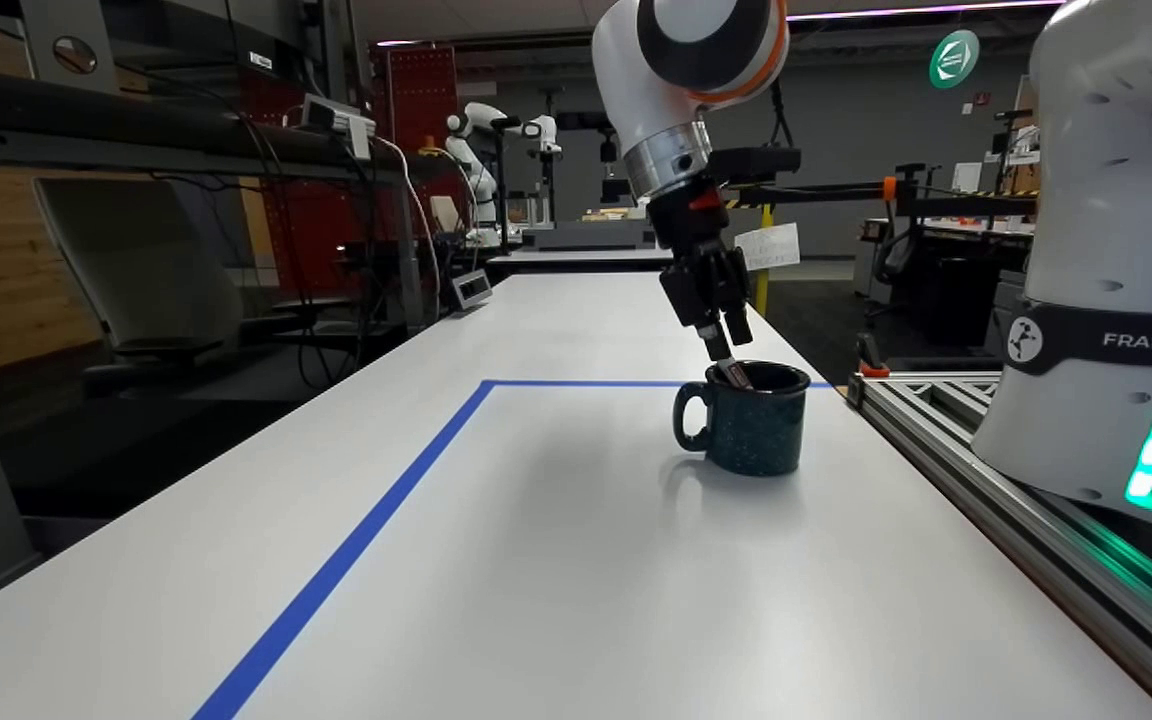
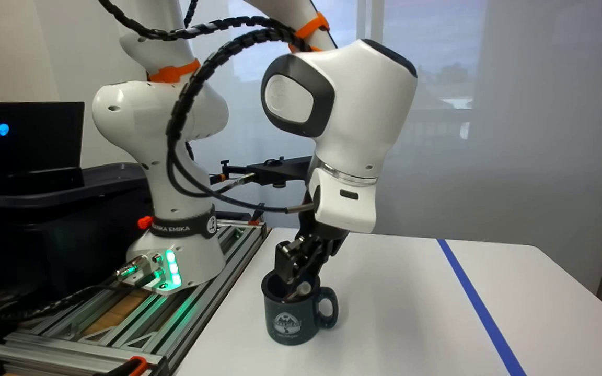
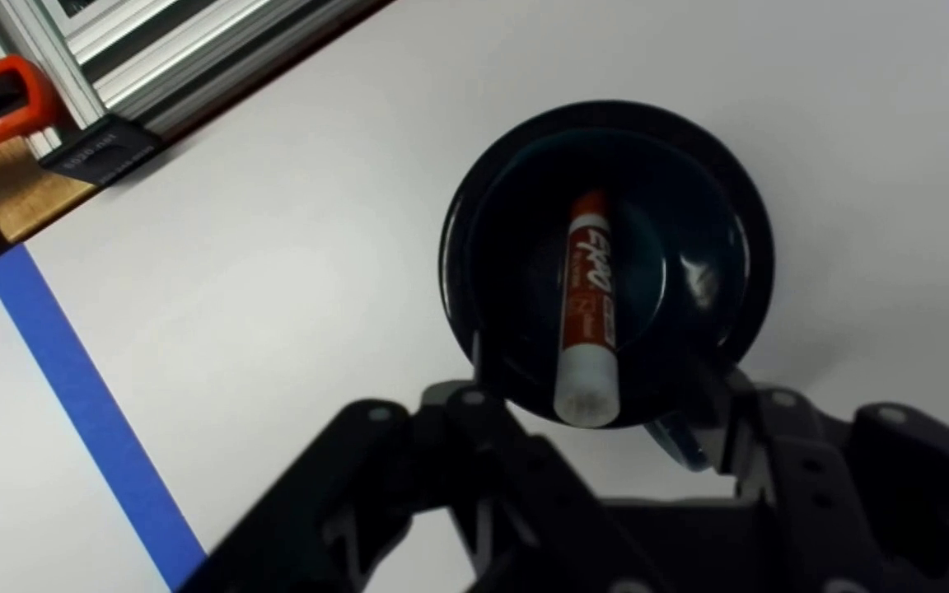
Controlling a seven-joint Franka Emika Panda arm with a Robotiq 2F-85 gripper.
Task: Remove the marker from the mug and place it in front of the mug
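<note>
The mug (image 1: 758, 428) is dark teal-blue and stands upright on the white table; it also shows in an exterior view (image 2: 291, 319) and in the wrist view (image 3: 701, 185). The marker (image 3: 588, 301) leans inside it, its reddish-orange end down in the mug and its white end at the rim on the handle side. The marker's upper part shows in both exterior views (image 1: 735, 374) (image 2: 303, 289). My gripper (image 3: 596, 371) is open just above the mug, one finger on each side of the marker's white end, with gaps between. It also shows in both exterior views (image 1: 726, 338) (image 2: 301, 275).
The robot base (image 1: 1116, 400) stands on a metal rail frame (image 2: 139, 313) along the table edge near the mug. Blue tape (image 1: 366, 535) marks lines on the table (image 1: 556, 560). An orange-and-black clamp (image 3: 13, 103) sits at the frame's corner.
</note>
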